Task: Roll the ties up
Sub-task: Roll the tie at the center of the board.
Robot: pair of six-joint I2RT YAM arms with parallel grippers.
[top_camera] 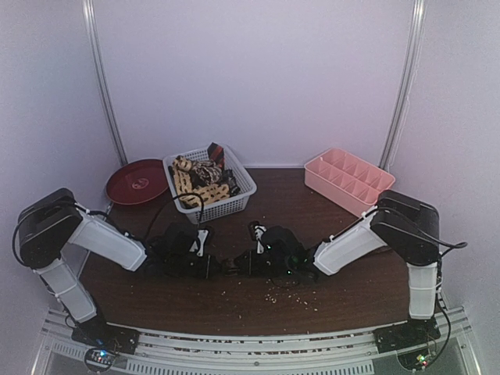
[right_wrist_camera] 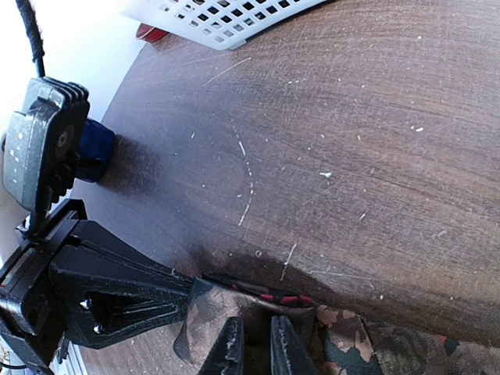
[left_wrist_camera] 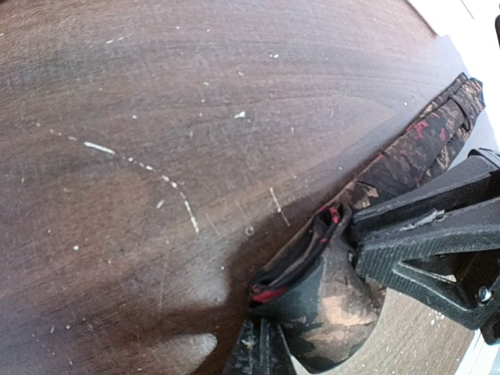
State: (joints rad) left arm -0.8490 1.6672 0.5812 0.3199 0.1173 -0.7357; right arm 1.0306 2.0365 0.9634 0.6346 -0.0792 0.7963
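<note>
A dark patterned tie (left_wrist_camera: 336, 305) with red lining lies on the brown table, its end folded into a small loop. It runs away to the upper right in the left wrist view and shows between the two grippers in the top view (top_camera: 230, 266). My left gripper (left_wrist_camera: 262, 353) is shut on the folded end from below. My right gripper (right_wrist_camera: 256, 350) is shut on the same tie (right_wrist_camera: 234, 308) right beside it. The two grippers (top_camera: 221, 266) (top_camera: 244, 264) meet at the table's middle front. Several more ties (top_camera: 201, 178), tan-patterned and dark, lie piled in the white basket.
The white lattice basket (top_camera: 234, 201) stands at the back centre, a dark red plate (top_camera: 139, 181) to its left, and a pink compartment tray (top_camera: 348, 178) at the back right. A small dark blue mug (right_wrist_camera: 98, 150) sits beyond my left gripper. Crumbs dot the table.
</note>
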